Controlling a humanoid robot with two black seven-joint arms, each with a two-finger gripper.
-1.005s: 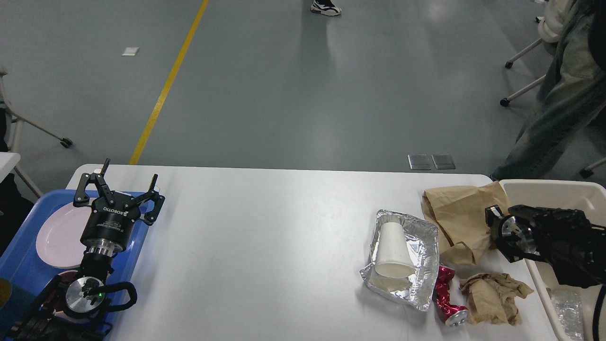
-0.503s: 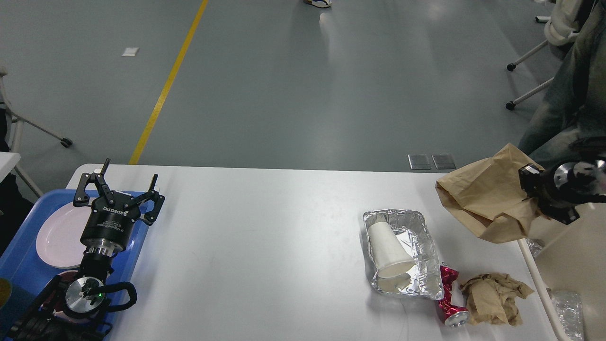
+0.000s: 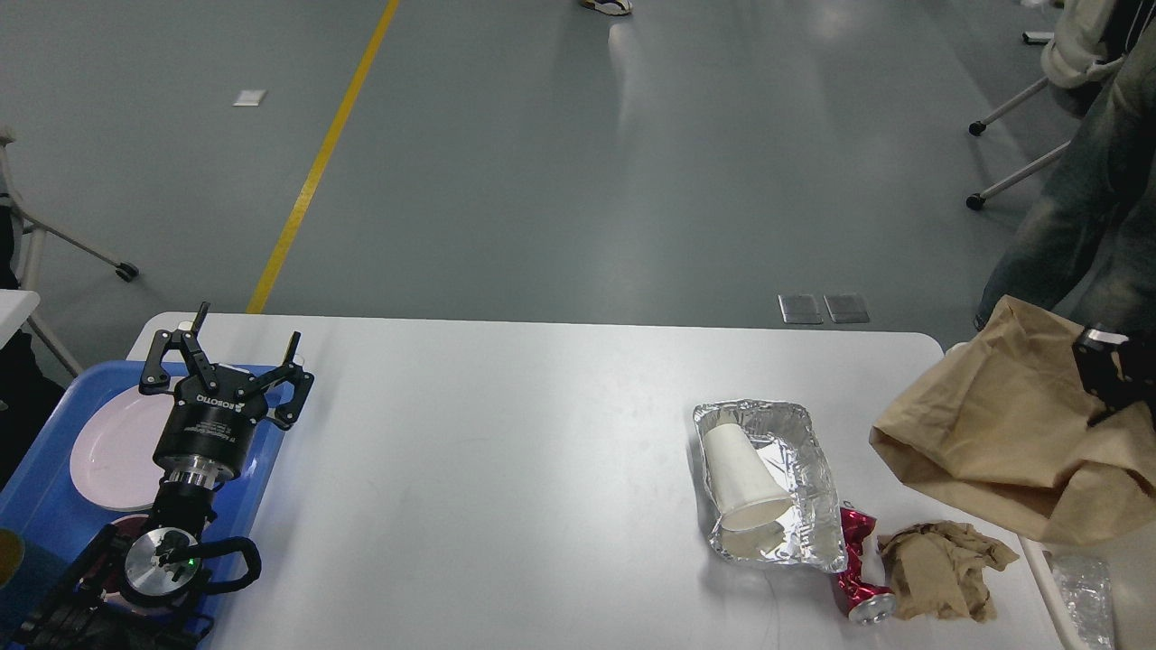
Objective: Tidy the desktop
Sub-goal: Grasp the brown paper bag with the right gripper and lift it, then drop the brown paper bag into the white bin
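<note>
The white desktop fills the lower view. My right gripper at the right edge is shut on a large brown paper bag and holds it in the air over the table's right end. Its fingers are hidden by the bag. My left gripper is open and empty above the blue tray at the left. On the desktop lie a foil tray with a tipped white paper cup in it, a crushed red can and a crumpled brown paper.
A white plate lies on the blue tray. The beige bin's rim shows at the lower right with a piece of foil inside, mostly hidden by the bag. A person's legs stand beyond the table's right end.
My right gripper lifted the brown paper bag off the desktop and carried it right, over the bin. The foil tray with the cup shifted slightly. The left arm stayed still.
</note>
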